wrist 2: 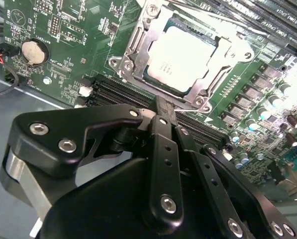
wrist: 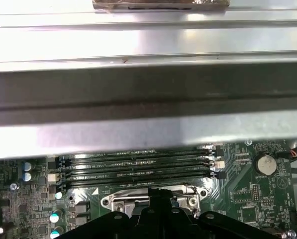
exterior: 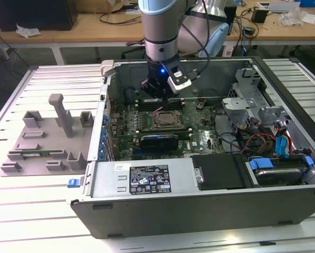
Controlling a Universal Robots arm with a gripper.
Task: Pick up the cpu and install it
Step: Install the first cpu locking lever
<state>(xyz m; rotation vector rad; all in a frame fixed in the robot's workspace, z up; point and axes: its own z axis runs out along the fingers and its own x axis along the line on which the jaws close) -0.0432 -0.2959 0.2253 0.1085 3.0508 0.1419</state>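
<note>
The cpu [wrist 2: 180, 56], a square chip with a shiny silver top, lies flat in the motherboard socket [exterior: 165, 120], with the socket's metal frame [wrist 2: 138, 45] around its edges. In the exterior view my gripper [exterior: 158, 95] hangs inside the open computer case, just behind the socket and over the memory slots [exterior: 146, 103]. In the second wrist view the gripper [wrist 2: 160, 103] is shut, its black fingers pressed together with nothing between them, a short way above the board beside the socket. Its black tip [wrist: 155, 194] shows in the first wrist view over the frame.
The case's metal walls [exterior: 146, 184] surround the board. A power supply [exterior: 220, 171] and drive cage with cables [exterior: 268, 137] fill the exterior view's right. Grey fixture blocks [exterior: 46, 137] stand on the table at the exterior view's left. A coin battery [wrist 2: 31, 51] sits on the board.
</note>
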